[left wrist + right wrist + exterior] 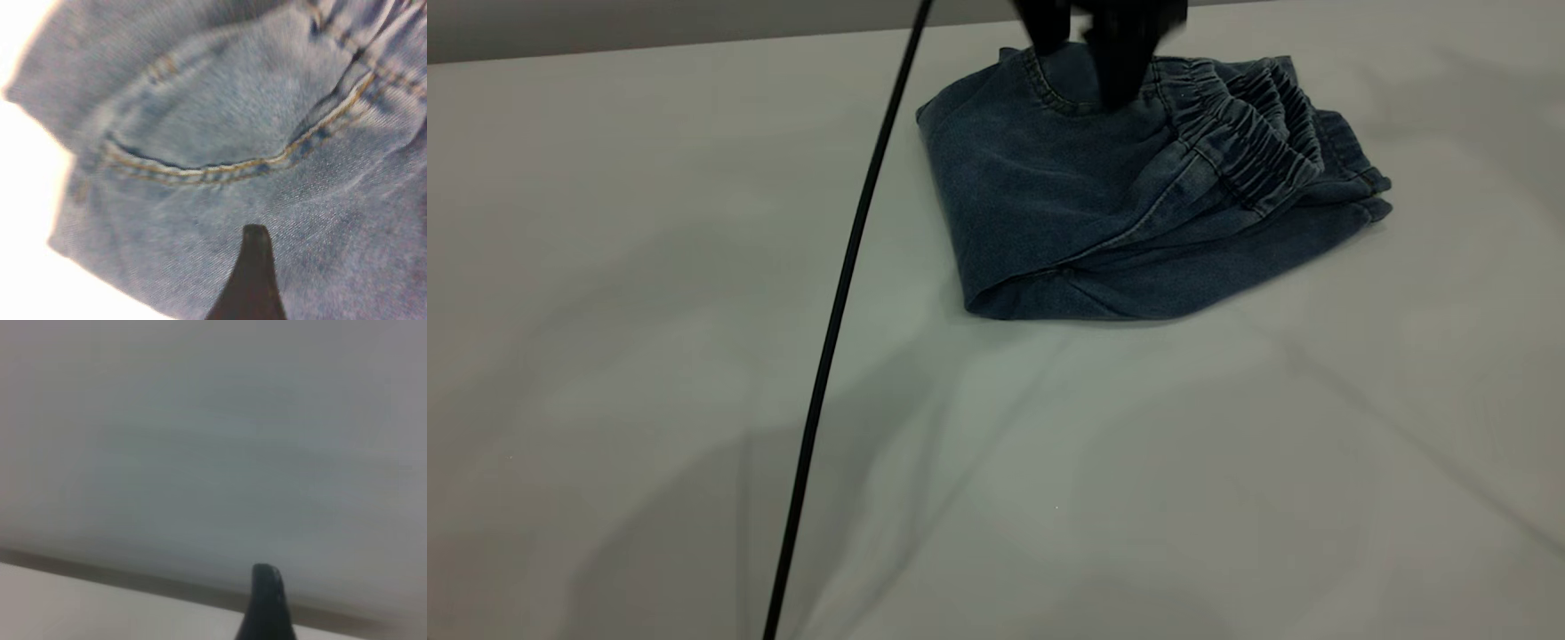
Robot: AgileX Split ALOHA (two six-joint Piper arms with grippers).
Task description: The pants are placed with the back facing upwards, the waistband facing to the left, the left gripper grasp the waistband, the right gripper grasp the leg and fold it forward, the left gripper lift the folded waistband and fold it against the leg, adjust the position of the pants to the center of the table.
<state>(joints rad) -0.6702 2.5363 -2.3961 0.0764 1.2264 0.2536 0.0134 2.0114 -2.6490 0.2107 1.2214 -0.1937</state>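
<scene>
At the upper middle of the exterior frame, the left gripper (1092, 62) hovers open above the folded pants (1103, 222), its black fingers over the denim beside the waistband (1249, 133); they pinch no cloth. The pants lie bunched on the table (649, 356), waistband toward the upper right. A black cable (845, 293) crosses the left half. The right gripper (265, 603) shows one finger; its opening cannot be judged.
</scene>
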